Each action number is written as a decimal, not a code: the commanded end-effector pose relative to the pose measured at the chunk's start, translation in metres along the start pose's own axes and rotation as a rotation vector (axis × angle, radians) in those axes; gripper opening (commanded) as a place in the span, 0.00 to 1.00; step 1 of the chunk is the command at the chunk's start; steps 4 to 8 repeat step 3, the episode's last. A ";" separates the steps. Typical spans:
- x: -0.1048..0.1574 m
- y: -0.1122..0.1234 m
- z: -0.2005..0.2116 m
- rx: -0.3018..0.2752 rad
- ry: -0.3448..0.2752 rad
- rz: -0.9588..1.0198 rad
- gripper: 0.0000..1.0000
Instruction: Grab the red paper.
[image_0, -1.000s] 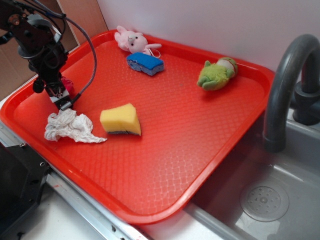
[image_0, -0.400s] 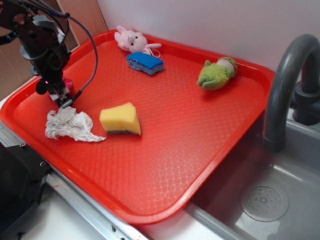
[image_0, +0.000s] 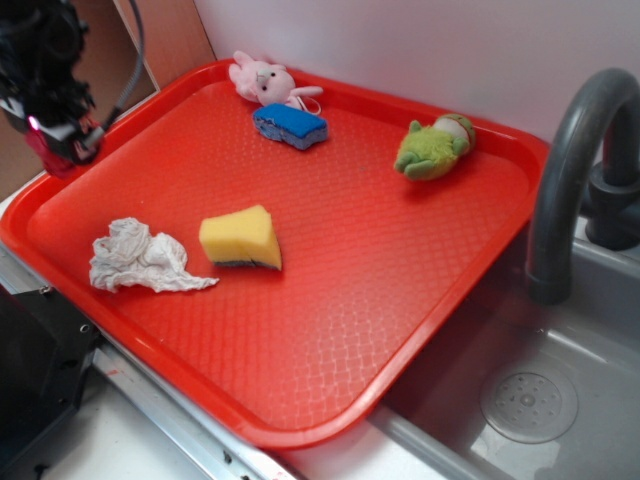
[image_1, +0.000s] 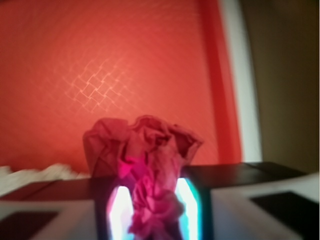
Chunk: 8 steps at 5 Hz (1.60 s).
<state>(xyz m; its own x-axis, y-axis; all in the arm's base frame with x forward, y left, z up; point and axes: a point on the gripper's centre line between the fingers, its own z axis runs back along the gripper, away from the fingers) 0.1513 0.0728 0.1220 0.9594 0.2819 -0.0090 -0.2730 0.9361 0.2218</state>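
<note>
The red paper (image_1: 145, 165), a dark crimson wrinkled wad, is pinched between my two fingers and hangs above the tray in the wrist view. My gripper (image_1: 150, 207) is shut on it. In the exterior view the gripper (image_0: 55, 150) is lifted at the far left, over the tray's left rim, and a bit of the red paper (image_0: 48, 160) shows below the black fingers. The rest of the wad is hidden by the arm there.
On the red plastic tray (image_0: 400, 300) lie a white paper wad (image_0: 135, 258), a yellow sponge (image_0: 240, 238), a blue sponge (image_0: 290, 126), a pink plush (image_0: 262, 80) and a green plush (image_0: 435, 147). A grey tap (image_0: 575, 170) and sink (image_0: 530, 400) are at the right.
The gripper has risen and moved left, away from the tray floor by the white wad, carrying the red paper with it.
</note>
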 end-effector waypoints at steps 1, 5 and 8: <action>-0.007 -0.019 0.096 -0.130 -0.033 0.082 0.00; -0.020 -0.039 0.099 -0.252 -0.089 0.029 0.00; -0.020 -0.039 0.099 -0.252 -0.089 0.029 0.00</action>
